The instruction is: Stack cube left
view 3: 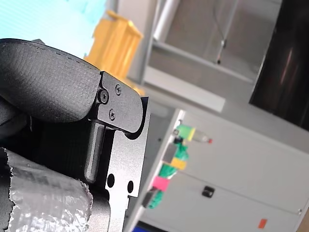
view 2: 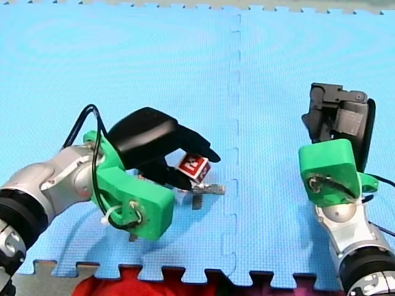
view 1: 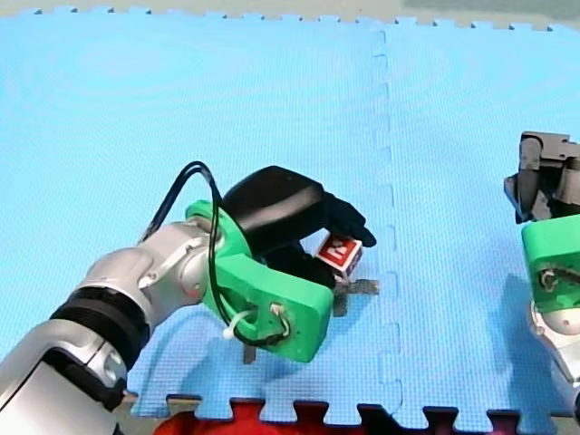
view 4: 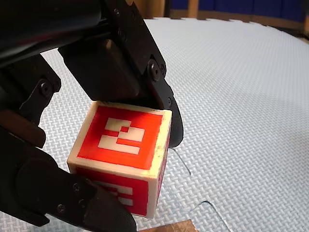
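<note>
Left hand (view 2: 162,150) clasps cube (view 2: 194,167) over blue foam mat (view 2: 278,68).

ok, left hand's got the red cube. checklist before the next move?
1. Red cube gripped between the left hand's fingers: ok.
2. Cube level in the grasp: not ok, it sits tilted in the head views.
3. Cube lifted off the blue mat: cannot tell.
4. Spot to stack it on: cannot tell.
5. Right hand well apart from the left, over the mat's right side: ok.
</note>
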You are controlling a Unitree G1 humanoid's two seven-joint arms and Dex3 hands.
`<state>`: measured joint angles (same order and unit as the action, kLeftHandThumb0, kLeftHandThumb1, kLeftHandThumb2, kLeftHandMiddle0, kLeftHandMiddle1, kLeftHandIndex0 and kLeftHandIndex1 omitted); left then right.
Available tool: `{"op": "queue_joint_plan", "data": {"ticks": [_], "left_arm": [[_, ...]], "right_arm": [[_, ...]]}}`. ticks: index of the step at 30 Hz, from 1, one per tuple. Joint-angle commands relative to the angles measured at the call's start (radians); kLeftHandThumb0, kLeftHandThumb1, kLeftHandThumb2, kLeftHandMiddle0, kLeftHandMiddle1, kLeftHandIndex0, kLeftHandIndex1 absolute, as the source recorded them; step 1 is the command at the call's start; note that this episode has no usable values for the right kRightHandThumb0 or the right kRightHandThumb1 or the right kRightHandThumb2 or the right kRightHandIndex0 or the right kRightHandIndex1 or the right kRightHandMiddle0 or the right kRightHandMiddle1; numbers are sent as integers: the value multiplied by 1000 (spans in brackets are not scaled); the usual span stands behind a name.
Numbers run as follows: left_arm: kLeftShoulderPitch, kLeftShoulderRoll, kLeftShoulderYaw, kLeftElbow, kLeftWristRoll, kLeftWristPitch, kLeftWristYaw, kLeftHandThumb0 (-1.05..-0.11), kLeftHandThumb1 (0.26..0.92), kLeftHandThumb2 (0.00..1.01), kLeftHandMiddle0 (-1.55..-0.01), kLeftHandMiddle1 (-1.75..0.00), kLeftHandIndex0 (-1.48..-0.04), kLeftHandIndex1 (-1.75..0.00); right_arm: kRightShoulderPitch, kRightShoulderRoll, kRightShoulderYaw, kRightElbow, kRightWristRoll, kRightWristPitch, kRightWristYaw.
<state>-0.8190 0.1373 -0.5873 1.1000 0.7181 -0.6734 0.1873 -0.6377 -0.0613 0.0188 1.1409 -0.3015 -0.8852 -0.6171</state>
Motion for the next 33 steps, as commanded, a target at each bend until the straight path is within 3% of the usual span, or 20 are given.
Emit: {"op": "queue_joint_plan", "data": {"ticks": [1,8,20,33], "left_arm": [[-5,1,-5,13,2,6,-7,-454,840,3,-865,-1743,-1217,0],[-6,-9,-11,34,3,23,-17,-452,842,1,-856,-1654,-1194,-3],[-15,-11,-41,86,31,11,32,-464,854,3,-854,-1663,-1223,-8],[-4,-15,-41,108,33,7,70,-455,855,1,-866,-1668,-1231,-5]], "right_arm": [[-4,-4,-1,-2,1,3,-4],[-9,2,2,1,-2,5,-14],[-10,4,4,-4,-2,1,-19],[-12,16,12,0,-13,2,-43]]}}
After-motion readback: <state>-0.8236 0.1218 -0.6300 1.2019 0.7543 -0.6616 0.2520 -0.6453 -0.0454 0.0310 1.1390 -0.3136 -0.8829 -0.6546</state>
